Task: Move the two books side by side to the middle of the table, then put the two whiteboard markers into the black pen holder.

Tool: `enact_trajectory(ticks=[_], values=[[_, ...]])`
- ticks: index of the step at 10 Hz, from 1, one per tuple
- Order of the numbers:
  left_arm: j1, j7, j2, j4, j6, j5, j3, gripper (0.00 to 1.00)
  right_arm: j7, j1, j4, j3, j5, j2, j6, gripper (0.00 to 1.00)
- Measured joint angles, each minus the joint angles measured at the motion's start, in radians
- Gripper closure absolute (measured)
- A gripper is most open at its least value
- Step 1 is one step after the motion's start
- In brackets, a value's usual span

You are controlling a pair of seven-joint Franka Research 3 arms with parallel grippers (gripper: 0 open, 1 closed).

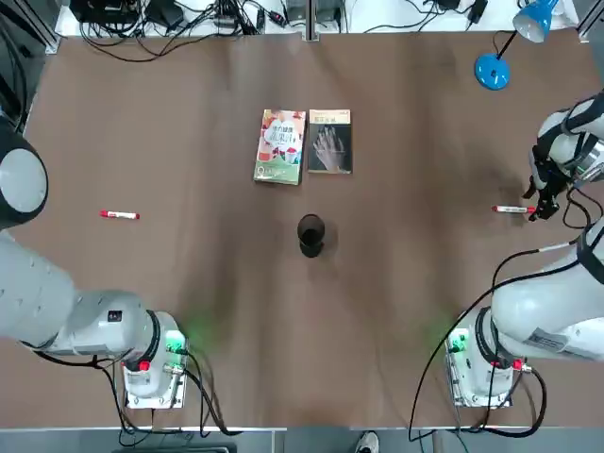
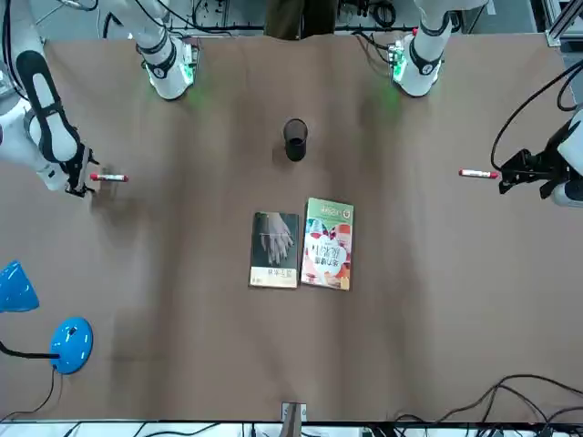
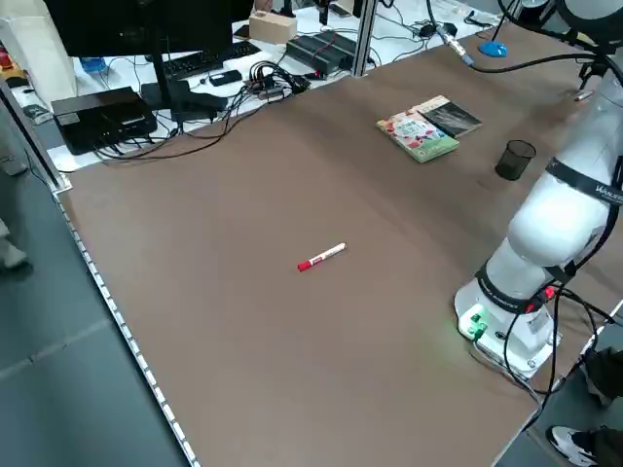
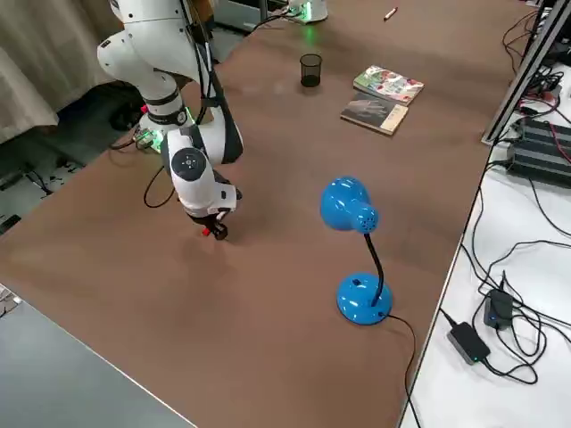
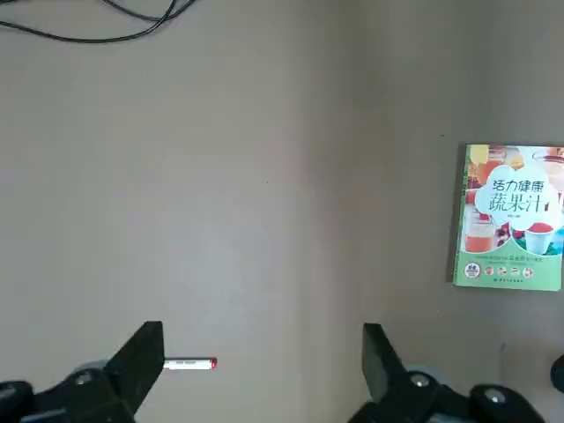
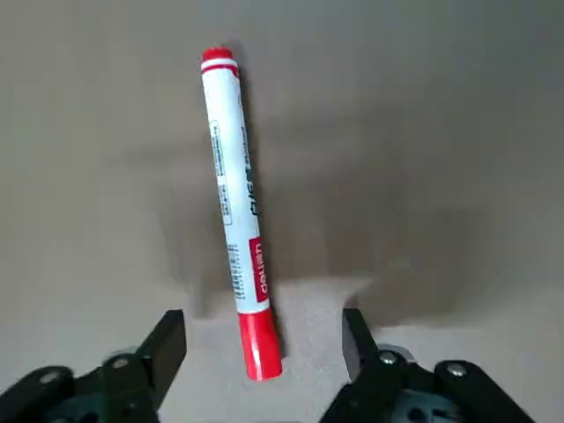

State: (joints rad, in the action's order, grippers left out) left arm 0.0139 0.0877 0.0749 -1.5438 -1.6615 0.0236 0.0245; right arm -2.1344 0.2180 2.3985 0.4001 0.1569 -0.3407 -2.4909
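Observation:
The two books lie side by side on the table [image 1: 189, 113], the colourful one [image 1: 279, 146] left of the dark grey one [image 1: 329, 142]. Just nearer the arms stands the black pen holder [image 1: 310, 236], upright. One whiteboard marker [image 1: 512, 209] lies at the right edge. My right gripper [image 6: 263, 326] is down at the table, open, its fingers either side of this marker's red cap without touching it. The other marker [image 1: 120, 215] lies at the left. My left gripper [image 5: 260, 339] hangs open, high above it, and holds nothing.
A blue desk lamp stands at the far right corner, with a round base [image 1: 492, 72] and its head [image 1: 535, 19] leaning over the table. Cables and electronics line the far edge [image 1: 189, 19]. Both arm bases sit at the near edge.

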Motion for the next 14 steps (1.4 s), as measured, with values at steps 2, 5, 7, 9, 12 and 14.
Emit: enact_trajectory(ticks=[2, 5, 7, 9, 12, 14], values=[[0.0, 0.008, 0.0, 0.0, 0.0, 0.0, 0.0, 0.01, 0.0, 0.0, -0.001, -0.002, 0.0, 0.0, -0.01, 0.41], [0.0, 0.01, 0.0, 0.0, 0.0, 0.0, -0.001, 0.01, 0.0, 0.0, -0.001, -0.006, 0.0, 0.0, -0.013, 0.68], [0.0, 0.01, 0.0, 0.0, 0.0, 0.0, -0.001, 0.01, 0.0, 0.0, -0.001, -0.006, 0.0, 0.0, -0.014, 0.69], [0.0, 0.01, 0.0, 0.0, 0.0, 0.0, -0.001, 0.01, -0.002, 0.0, 0.0, -0.007, -0.002, 0.003, -0.013, 0.79], [0.0, 0.01, 0.0, 0.0, 0.0, 0.0, -0.001, 0.01, -0.003, 0.0, 0.001, -0.012, -0.009, 0.005, -0.015, 0.81], [0.0, 0.01, 0.0, 0.0, 0.0, 0.0, -0.001, 0.01, -0.01, 0.0, 0.001, -0.045, 0.029, 0.011, -0.005, 0.81]])
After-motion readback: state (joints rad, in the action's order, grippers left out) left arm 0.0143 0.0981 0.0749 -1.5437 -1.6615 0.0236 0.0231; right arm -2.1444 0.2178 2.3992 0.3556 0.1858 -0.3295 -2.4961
